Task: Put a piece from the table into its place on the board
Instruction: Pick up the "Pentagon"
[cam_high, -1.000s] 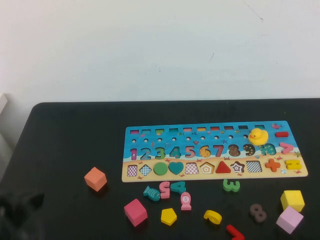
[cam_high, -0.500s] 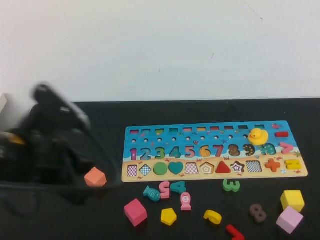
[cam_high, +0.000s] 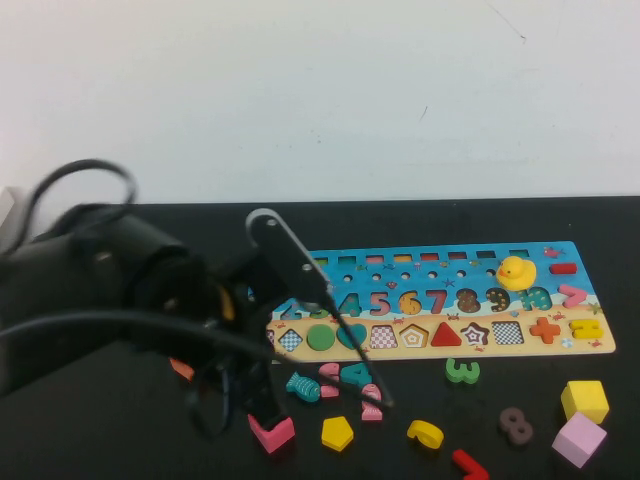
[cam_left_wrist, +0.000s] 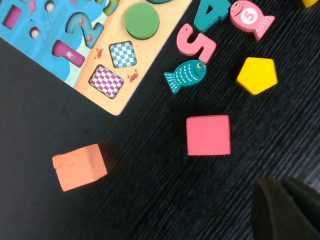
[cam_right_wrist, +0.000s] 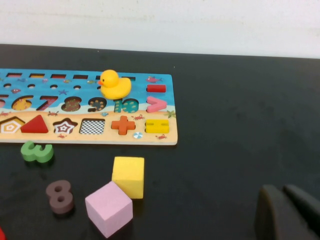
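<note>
The flat yellow pentagon piece (cam_high: 338, 432) lies on the matte black table (cam_high: 120, 440), near the board (cam_high: 560, 345). The left gripper (cam_left_wrist: 286, 209) hangs above it; the right gripper (cam_right_wrist: 288, 214) is parked near the table's right side.

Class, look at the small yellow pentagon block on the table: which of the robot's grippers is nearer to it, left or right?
Left. The left gripper hangs above the table just left of the yellow pentagon, near the pink cube. The right gripper is out of the high view, off beyond the board's right end.
</note>
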